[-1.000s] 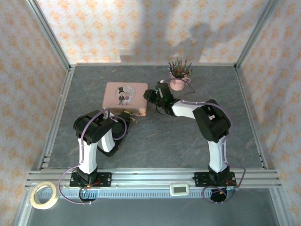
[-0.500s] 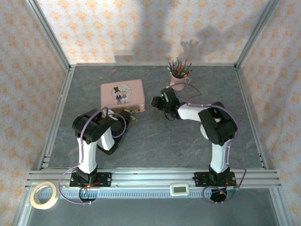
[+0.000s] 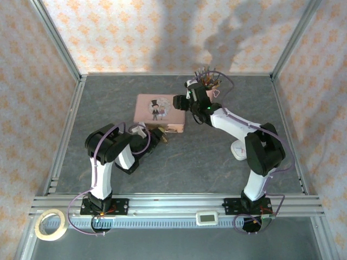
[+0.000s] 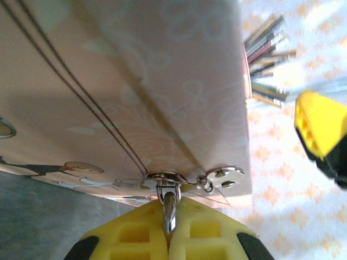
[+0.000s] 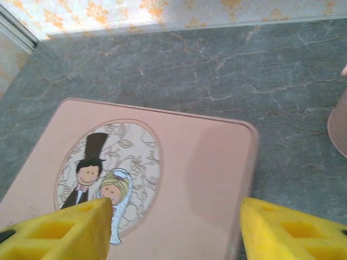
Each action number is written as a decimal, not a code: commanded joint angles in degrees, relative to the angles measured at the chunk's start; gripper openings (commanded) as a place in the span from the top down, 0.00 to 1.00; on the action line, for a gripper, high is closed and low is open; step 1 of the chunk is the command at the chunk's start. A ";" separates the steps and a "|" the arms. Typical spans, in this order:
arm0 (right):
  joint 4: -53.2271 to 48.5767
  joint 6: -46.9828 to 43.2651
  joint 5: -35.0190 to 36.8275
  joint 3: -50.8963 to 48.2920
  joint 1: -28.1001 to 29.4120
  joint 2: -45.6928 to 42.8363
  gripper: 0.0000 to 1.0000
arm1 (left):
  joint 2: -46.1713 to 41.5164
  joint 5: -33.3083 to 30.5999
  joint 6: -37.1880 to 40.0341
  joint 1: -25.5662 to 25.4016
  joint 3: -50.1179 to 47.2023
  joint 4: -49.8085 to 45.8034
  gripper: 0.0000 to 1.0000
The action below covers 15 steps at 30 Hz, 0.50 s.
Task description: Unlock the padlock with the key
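Note:
The pink tin (image 3: pixel 159 112) lies mid-table, its lid showing a cartoon couple (image 5: pixel 103 173). My left gripper (image 3: pixel 158 135) is at the tin's near edge, shut on the padlock. In the left wrist view, a thin silver shackle (image 4: pixel 169 206) pinched between the yellow fingers (image 4: pixel 130 233) hooks through the tin's latch ring (image 4: pixel 164 177); the brass body is hidden. A small ring and a riveted metal tab (image 4: pixel 225 175) hang beside it. I cannot make out the key. My right gripper (image 3: pixel 180 103) hovers open over the tin's right end, with the fingertips (image 5: pixel 65 227) far apart.
A pink cup of pencils (image 3: pixel 206 81) stands just behind the right gripper; its rim edge (image 5: pixel 339 122) is close on the right. Aluminium frame rails and patterned walls enclose the grey table (image 3: pixel 190 162). A tape roll (image 3: pixel 50 225) lies outside, front left.
The tin has slid to the right, and the left gripper went with it. The right arm has swung back and up, from the tin's near right corner to above its right end.

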 commanded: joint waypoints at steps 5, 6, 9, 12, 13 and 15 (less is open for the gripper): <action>-4.92 -8.45 -2.45 0.28 -0.31 -1.60 0.35 | -5.18 16.47 11.58 -0.27 2.56 -10.83 1.00; -5.10 -9.65 -2.73 0.47 -0.28 -1.28 0.33 | -5.22 17.80 12.52 0.38 2.66 -12.32 1.00; -6.58 -13.05 -2.60 1.77 -0.32 0.45 0.27 | -4.72 18.68 12.04 3.36 1.25 -11.96 1.00; -8.86 -15.03 -1.50 3.61 -0.46 3.06 0.25 | -4.63 17.85 11.33 5.64 0.47 -11.24 1.00; -9.38 -15.12 -1.26 4.12 -0.50 3.90 0.25 | -4.86 17.36 11.39 5.79 0.61 -11.44 0.98; -10.09 -14.80 -1.25 4.71 -0.54 5.40 0.24 | -5.29 16.10 11.51 5.76 1.14 -12.59 0.85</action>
